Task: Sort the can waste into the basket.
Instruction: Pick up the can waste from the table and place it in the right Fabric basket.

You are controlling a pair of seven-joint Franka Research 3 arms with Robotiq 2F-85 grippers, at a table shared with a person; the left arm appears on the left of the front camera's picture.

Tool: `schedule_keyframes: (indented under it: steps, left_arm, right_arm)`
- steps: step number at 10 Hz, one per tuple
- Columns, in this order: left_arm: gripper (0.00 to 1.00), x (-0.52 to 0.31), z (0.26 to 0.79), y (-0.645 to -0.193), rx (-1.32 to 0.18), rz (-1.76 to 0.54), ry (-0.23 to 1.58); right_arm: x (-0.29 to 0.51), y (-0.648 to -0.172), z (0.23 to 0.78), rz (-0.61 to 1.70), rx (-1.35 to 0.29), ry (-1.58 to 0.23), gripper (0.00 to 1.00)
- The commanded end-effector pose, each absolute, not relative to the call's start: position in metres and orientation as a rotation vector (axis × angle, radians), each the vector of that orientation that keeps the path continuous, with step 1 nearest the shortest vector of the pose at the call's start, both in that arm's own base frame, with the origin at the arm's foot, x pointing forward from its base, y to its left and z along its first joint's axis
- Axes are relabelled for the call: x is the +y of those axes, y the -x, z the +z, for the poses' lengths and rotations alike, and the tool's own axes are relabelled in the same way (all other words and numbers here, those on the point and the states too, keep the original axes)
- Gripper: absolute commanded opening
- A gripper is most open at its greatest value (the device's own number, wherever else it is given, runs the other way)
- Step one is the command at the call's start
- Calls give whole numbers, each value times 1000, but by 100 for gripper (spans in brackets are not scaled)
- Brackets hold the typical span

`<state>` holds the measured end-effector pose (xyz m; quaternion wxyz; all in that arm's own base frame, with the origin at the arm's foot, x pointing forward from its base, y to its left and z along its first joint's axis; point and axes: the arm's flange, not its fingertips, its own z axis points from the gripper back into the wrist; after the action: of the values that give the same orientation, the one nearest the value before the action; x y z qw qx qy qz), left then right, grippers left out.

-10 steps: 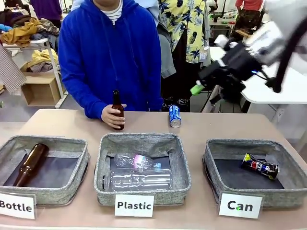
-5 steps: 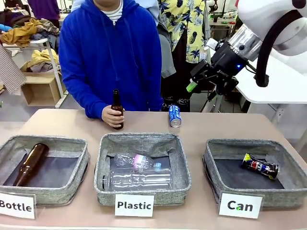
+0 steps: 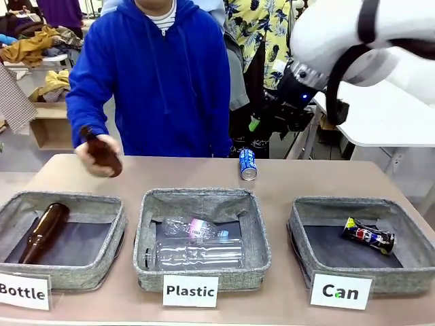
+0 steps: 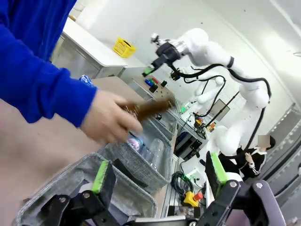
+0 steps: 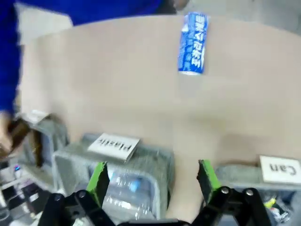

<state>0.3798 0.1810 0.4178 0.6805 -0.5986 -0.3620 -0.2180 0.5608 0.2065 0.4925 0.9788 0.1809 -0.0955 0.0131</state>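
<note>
front view: the blue can (image 3: 248, 164) lies on its side at centre frame, ready for pickup; the crushed can (image 3: 368, 236) already lies in the can basket (image 3: 297, 227), lower right. the right gripper (image 3: 264, 124) hovers above, jaws wide, empty; the person's hand (image 3: 94, 151), left, grasps a brown bottle (image 3: 109, 157).

Three white cards carry black print, one against the near wall of each grey basket:
- "Bottle" card (image 3: 24, 291): left basket (image 3: 68, 198).
- "Plastic" card (image 3: 190, 291): middle basket (image 3: 197, 199).
- "Can" card (image 3: 340, 291): right basket (image 3: 340, 203).

White lettering on the blue can (image 3: 248, 164): too small to read.
</note>
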Motion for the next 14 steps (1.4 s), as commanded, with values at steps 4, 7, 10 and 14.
schedule_keyframes:
  steps: [4, 7, 10, 14]
  left_arm:
    - [100, 226, 476, -316, -902, -451, 1353]
    - [100, 270, 505, -266, -1053, -430, 1319]
    - [100, 293, 508, -245, -1103, -403, 1305]
    - [100, 281, 497, -260, -1035, -410, 1353]
  right_arm:
    - [241, -693, 442, -39, -113, -297, 100]
    - [250, -738, 408, -108, -17, -195, 100]
    - [253, -757, 374, -137, 12, -157, 100]
    - [251, -768, 326, -160, 19, -109, 100]
